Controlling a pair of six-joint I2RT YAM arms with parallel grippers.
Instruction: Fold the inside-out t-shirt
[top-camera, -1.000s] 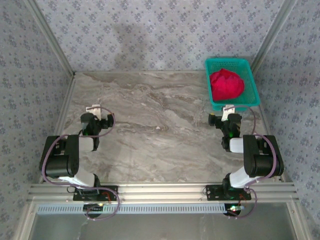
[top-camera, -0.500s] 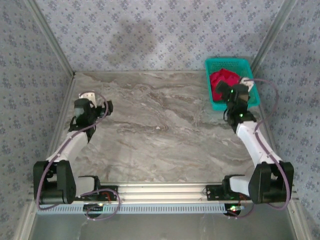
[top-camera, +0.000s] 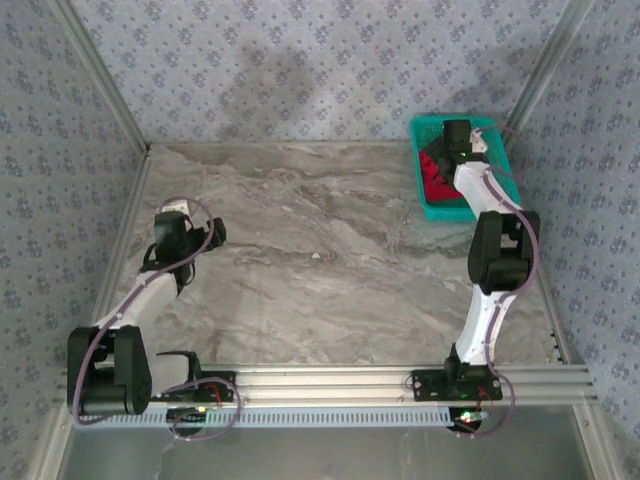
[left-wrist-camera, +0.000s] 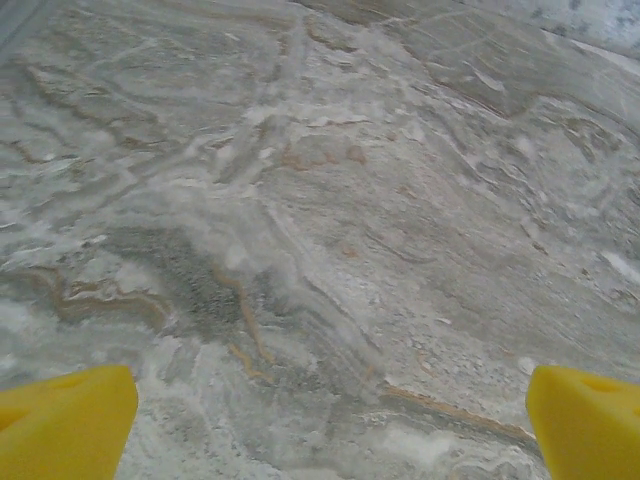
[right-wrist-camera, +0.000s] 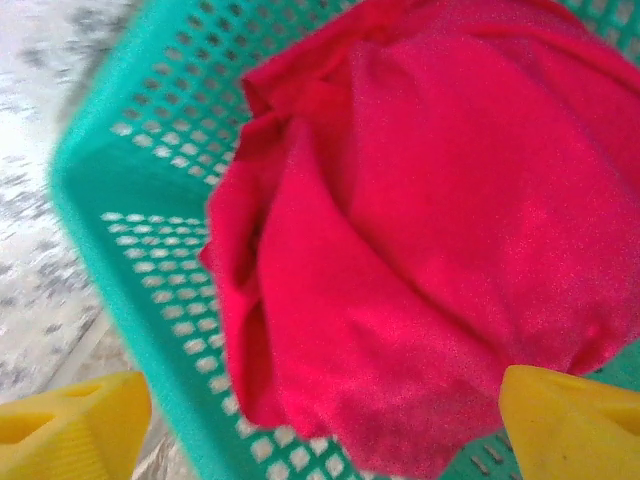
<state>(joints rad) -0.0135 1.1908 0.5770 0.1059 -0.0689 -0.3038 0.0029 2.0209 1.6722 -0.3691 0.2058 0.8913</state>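
Right now the inside-out t-shirt (top-camera: 432, 172) lies bunched in a loose red mound inside the teal basket (top-camera: 440, 212), at the upper right of the overhead frame, on the far right corner of the bench (top-camera: 320, 250). The right end effector (top-camera: 458, 135) is stretched out over the basket. In the wrist view its yellow fingertips (right-wrist-camera: 70, 425) stand wide apart at the two lower corners, with the crumpled shirt (right-wrist-camera: 430, 220) between and below them and nothing gripped. The left end effector (top-camera: 172, 222) hangs over bare marble at the left of the frame, spread fully wide and holding nothing (left-wrist-camera: 330, 420).

My judgement is that the pick-up is the risky step. The cloth is heaped in overlapping folds, so a shallow pinch could take only a top ridge and slip off as the arm rises. A pinch that is too deep could push a fingertip into the mesh wall (right-wrist-camera: 130, 200) or the basket floor. The basket looks light, so cloth snagged on its rim might drag or tip it off the corner. The white tag is not visible, so which part of the garment faces up cannot be told.
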